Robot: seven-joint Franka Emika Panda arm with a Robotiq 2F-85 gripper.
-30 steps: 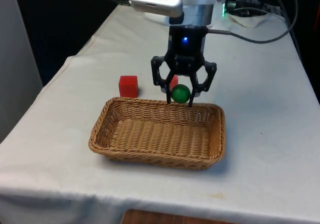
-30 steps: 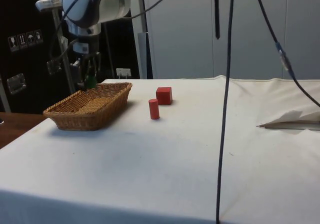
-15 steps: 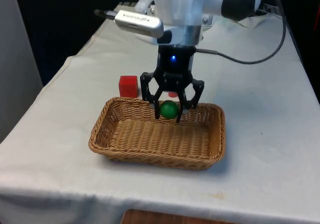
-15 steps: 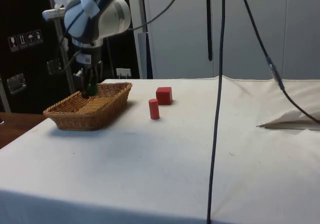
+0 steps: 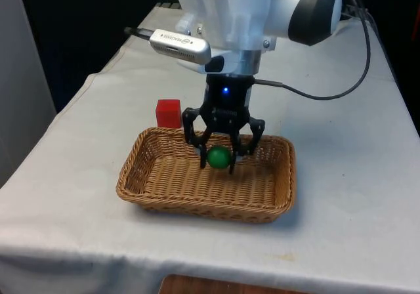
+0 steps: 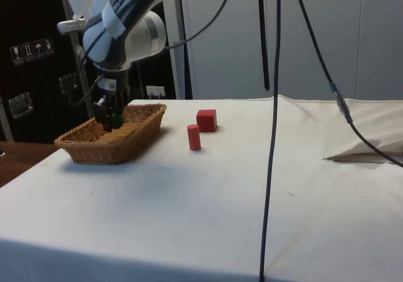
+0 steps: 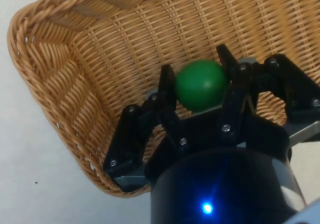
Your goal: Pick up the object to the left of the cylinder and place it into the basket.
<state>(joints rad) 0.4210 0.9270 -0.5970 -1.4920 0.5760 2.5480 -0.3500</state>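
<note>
My black gripper (image 5: 218, 157) is shut on a green ball (image 5: 218, 156) and hangs inside the wicker basket (image 5: 157, 188), low over its floor near the far wall. In the wrist view the green ball (image 7: 201, 84) sits squeezed between the two fingers above the basket's weave (image 7: 90, 64). From the side, the gripper (image 6: 111, 119) dips below the rim of the basket (image 6: 126, 145), with a sliver of the ball showing. A red cylinder (image 6: 194, 137) stands upright on the cloth past the basket, and a red cube (image 6: 206, 120) sits just behind it.
The red cube (image 5: 168, 113) rests on the white cloth behind the basket's far left corner in the front view. A black cable (image 6: 272, 143) hangs down across the side view. The cloth rises in a fold (image 6: 368, 155) at that view's right edge.
The gripper has carried the green ball from above the basket's far rim forward and down into the basket. It stays shut on the ball throughout.
</note>
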